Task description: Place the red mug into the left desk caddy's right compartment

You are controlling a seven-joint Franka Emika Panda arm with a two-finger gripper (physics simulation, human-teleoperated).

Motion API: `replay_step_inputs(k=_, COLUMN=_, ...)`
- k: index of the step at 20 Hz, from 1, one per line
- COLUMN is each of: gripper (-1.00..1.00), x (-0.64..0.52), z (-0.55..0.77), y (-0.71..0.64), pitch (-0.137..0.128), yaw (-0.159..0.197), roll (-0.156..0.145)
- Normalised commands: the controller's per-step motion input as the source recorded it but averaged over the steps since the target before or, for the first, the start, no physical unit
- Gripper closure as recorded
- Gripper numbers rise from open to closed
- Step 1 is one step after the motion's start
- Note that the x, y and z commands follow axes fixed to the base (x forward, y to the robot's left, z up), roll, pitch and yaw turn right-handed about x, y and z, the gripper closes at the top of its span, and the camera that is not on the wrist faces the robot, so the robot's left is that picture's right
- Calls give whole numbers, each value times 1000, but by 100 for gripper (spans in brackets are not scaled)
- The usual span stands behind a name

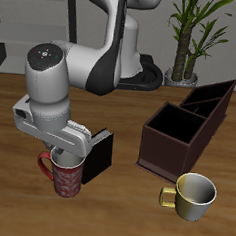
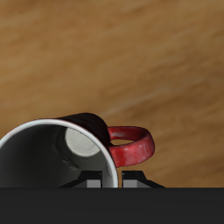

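Mug [image 1: 67, 176] is standing upright on the table [image 1: 112, 215], right below the gripper [image 1: 71, 152], its rim between the jaws, handle [image 2: 131, 145] sticking out sideways. Whether the jaws are gripping it, I cannot tell. Caddy [image 1: 185, 125] is sitting well apart from the jaws.

yellow-gold mug [image 1: 192, 194], small black book [image 1: 99, 152], plant [image 1: 195, 31]

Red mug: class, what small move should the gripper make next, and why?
Probably lower a little and close on the rim. The gripper sits right over the red mug, which stands on the table beside the small black book, far from the left desk caddy. A firm hold isn't visible.
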Motion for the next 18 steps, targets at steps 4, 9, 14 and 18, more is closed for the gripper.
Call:
replay_step_inputs(k=4, gripper=100, x=-178, z=546, y=-74, pitch=-59, yaw=15, roll=-36)
replay_step_inputs(k=9, gripper=100, x=-309, z=753, y=-133, pitch=-95, yaw=29, roll=-27)
replay_step_inputs(k=14, gripper=100, x=-284, z=490, y=-120, pitch=-56, yaw=17, roll=-32)
replay_step_inputs(k=18, gripper=100, x=-340, z=444, y=-44, pitch=-45, yaw=22, roll=-32)
